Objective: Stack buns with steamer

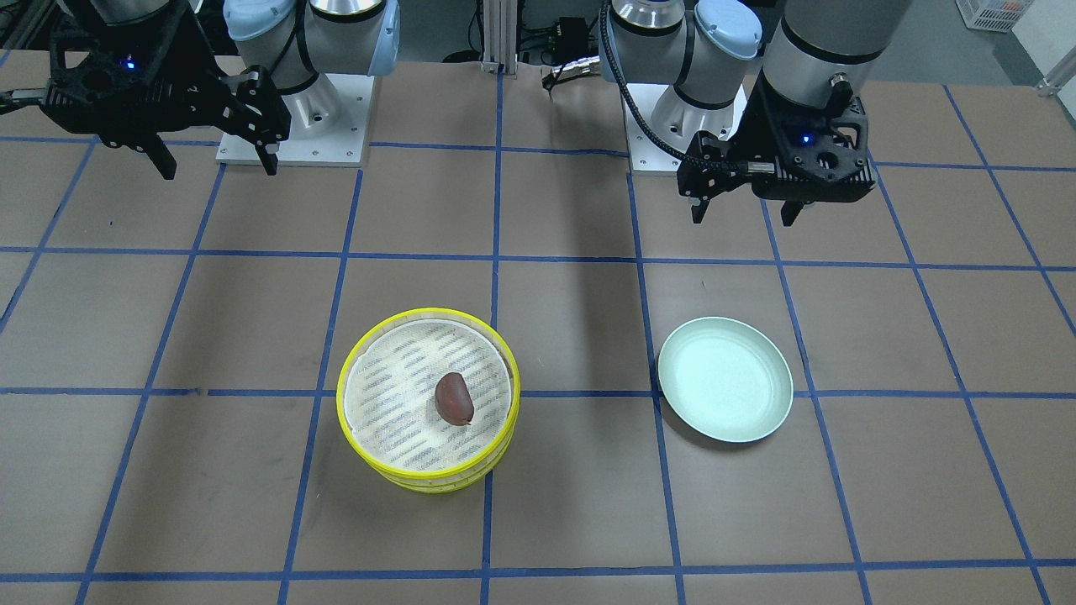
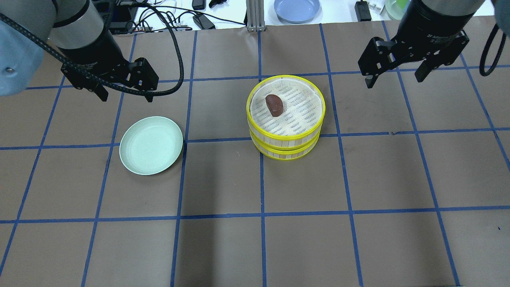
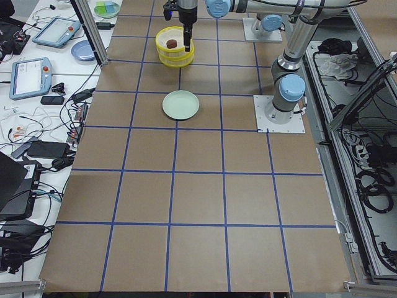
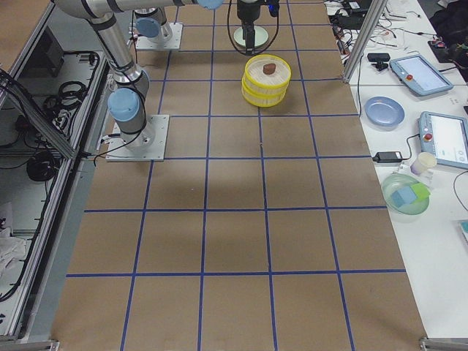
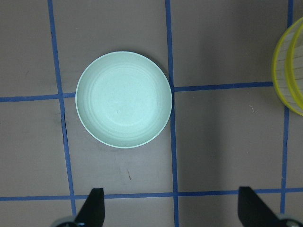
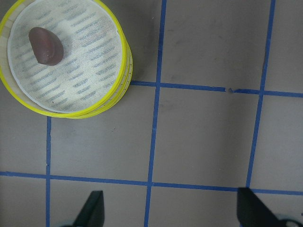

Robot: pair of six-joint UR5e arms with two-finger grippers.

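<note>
Left pincer (image 2: 127,95) and right pincer (image 2: 393,79) hang spread apart (both empty) above the brown taped bench (image 2: 358,179), the left near a pale-green round plate (image 2: 151,144), the glossy reddish-brown bun (image 2: 274,105) lying in the upper of two stacked yellow-rimmed steamer trays (image 2: 285,138).

Glossy reddish-brown bun (image 2: 274,105) on the top tray (image 2: 299,112) of the two-high yellow-rimmed steamer (image 2: 285,148).

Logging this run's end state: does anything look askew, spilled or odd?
Nothing is spilled or damaged. The two steamer trays sit stacked, the brown bun lies off-centre in the top one, and the green plate is empty. Only that one bun shows in any view. The left gripper and right gripper hang open, apart from everything.
</note>
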